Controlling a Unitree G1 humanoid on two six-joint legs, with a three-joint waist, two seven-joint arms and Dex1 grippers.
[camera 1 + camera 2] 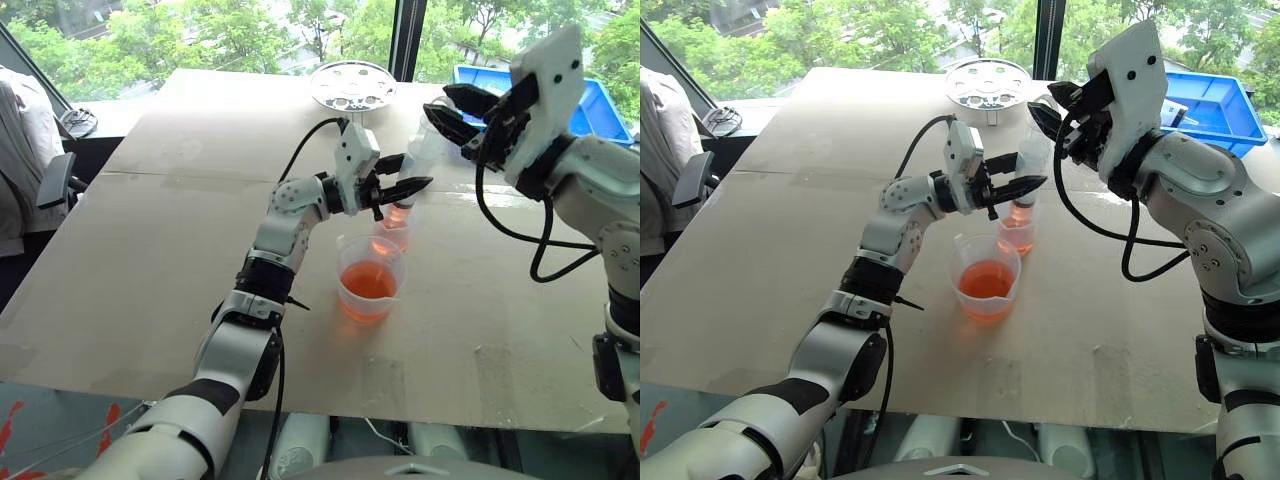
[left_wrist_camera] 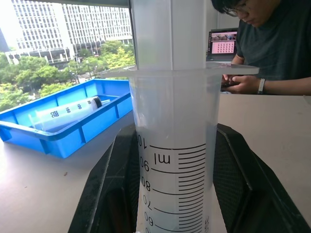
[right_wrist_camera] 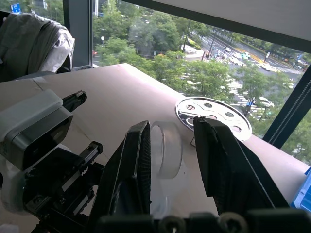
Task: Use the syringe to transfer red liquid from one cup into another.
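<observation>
The syringe point(image 1: 417, 160) stands nearly upright, its tip down in the smaller cup point(image 1: 392, 236), which holds a little red liquid. My left gripper point(image 1: 405, 176) is shut on the syringe's clear barrel point(image 2: 175, 155), just under the flange. My right gripper point(image 1: 452, 112) is at the top of the whitish plunger point(image 3: 166, 150), above and to the right of the left one. Just in front of the small cup stands the spouted beaker point(image 1: 371, 258), with red liquid point(image 1: 367, 284) in its lower part.
A blue tray point(image 1: 603, 108) holding a fatter syringe point(image 2: 68, 112) sits at the table's far right. A round metal plate with holes point(image 1: 352, 85) lies at the far edge. A person point(image 2: 272, 43) sits beyond the table. A chair with a jacket point(image 1: 20, 150) stands at the left.
</observation>
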